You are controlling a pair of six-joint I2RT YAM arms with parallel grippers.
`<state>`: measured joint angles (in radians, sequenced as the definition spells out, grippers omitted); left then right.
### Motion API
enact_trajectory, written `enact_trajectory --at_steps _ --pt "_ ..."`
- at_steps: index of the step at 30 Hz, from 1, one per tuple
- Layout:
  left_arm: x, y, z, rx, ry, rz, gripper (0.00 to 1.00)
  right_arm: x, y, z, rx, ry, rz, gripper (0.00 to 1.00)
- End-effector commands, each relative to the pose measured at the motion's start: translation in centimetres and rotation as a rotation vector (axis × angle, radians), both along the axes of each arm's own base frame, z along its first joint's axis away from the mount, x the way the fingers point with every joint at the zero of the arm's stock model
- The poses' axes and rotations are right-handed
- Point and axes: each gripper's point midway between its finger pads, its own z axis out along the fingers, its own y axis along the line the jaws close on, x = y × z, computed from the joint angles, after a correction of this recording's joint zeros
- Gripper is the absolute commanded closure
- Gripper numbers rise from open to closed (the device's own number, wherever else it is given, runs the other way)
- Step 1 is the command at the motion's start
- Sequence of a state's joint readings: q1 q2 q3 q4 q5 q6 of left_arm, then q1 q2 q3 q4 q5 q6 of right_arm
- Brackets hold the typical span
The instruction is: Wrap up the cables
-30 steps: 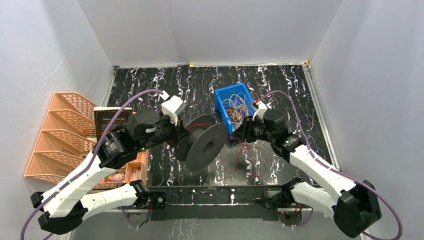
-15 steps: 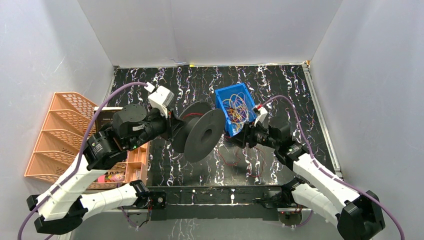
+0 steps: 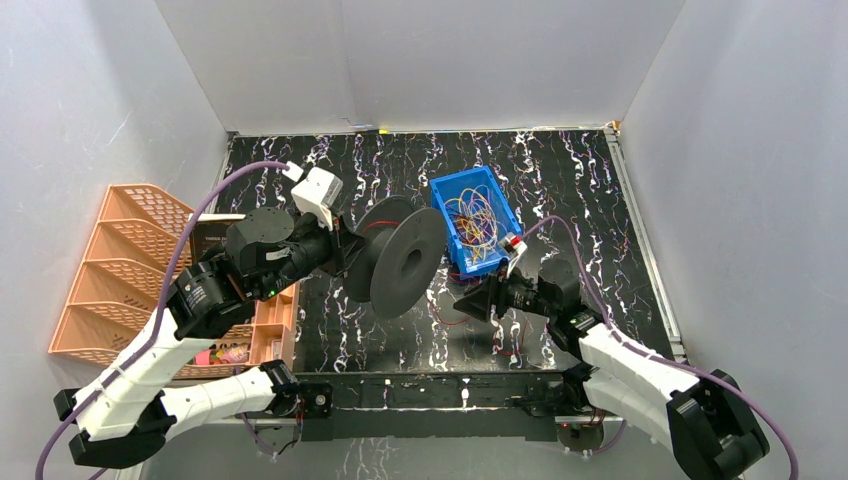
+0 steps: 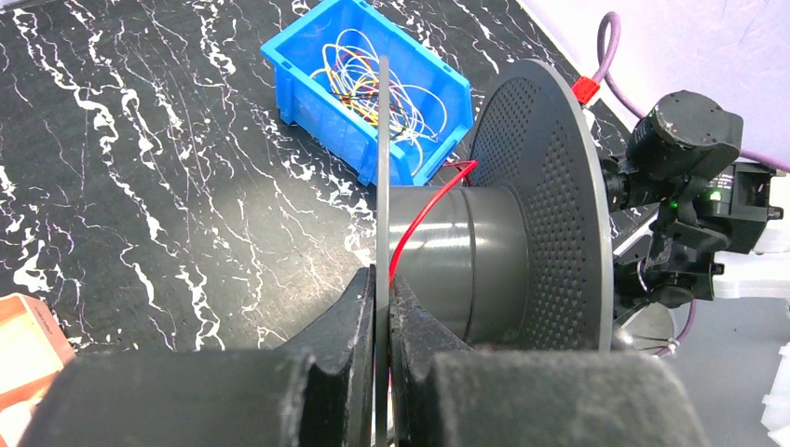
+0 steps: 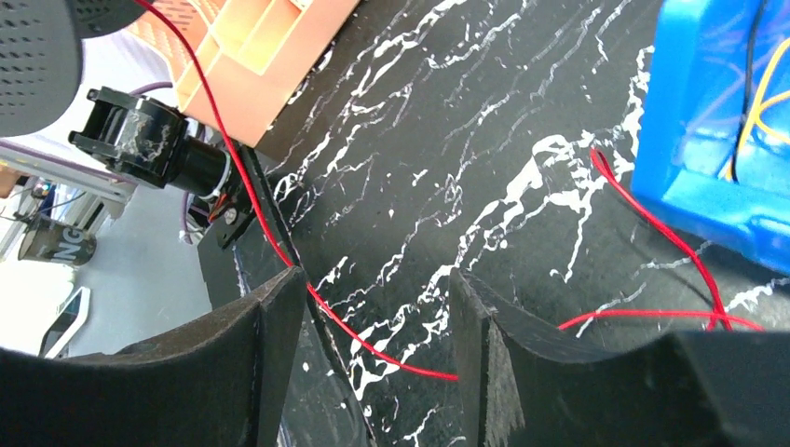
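My left gripper (image 4: 383, 298) is shut on one flange of a dark grey spool (image 3: 398, 262) and holds it above the table; the spool (image 4: 494, 251) has a red cable strand (image 4: 419, 219) running onto its core. A tangle of thin cables (image 3: 472, 222), red, yellow, orange and purple, lies in a blue bin (image 3: 448, 192), also seen in the left wrist view (image 4: 373, 84). My right gripper (image 5: 377, 321) is open, low over the table, and the red strand (image 5: 373, 349) passes loosely between its fingers. Loose red loops (image 3: 505, 335) lie on the table by it.
An orange multi-tier tray (image 3: 110, 265) and a small orange compartment box (image 3: 268, 335) stand at the left. A dark box (image 3: 215, 235) lies behind the left arm. The black marbled table (image 3: 560, 180) ends in a metal rail at the front.
My left gripper carried the spool up and a little left. My right gripper moved down toward the front edge, away from the blue bin, along the red strand.
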<state>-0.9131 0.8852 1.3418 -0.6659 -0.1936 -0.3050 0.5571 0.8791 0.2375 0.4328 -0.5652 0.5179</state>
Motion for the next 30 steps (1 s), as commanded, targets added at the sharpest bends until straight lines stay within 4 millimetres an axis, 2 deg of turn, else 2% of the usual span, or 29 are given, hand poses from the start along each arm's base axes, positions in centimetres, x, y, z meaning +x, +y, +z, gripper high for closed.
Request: enact_trajectory --at_steps 1,10,16,26,30 --pt "0.6 0.0 4.5 -0.147 -0.079 0.039 1.0 0.3 1.4 4.0 0.116 -0.212 0.075 0.34" --pt "1.1 0.0 5.1 -0.183 -0.086 0.076 1.0 -0.6 3.3 3.3 0.113 -0.245 0.182 0.32" --pt "1.6 0.3 5.5 -0.207 -0.089 0.118 1.0 -2.3 5.2 2.7 0.107 -0.248 0.272 0.34" --pt "2.1 0.5 5.7 -0.241 -0.099 0.157 1.0 -3.2 6.2 2.0 0.082 -0.225 0.285 0.6" --pt "2.7 0.8 5.6 -0.246 -0.11 0.195 1.0 -4.3 6.8 2.4 0.085 -0.215 0.323 0.8"
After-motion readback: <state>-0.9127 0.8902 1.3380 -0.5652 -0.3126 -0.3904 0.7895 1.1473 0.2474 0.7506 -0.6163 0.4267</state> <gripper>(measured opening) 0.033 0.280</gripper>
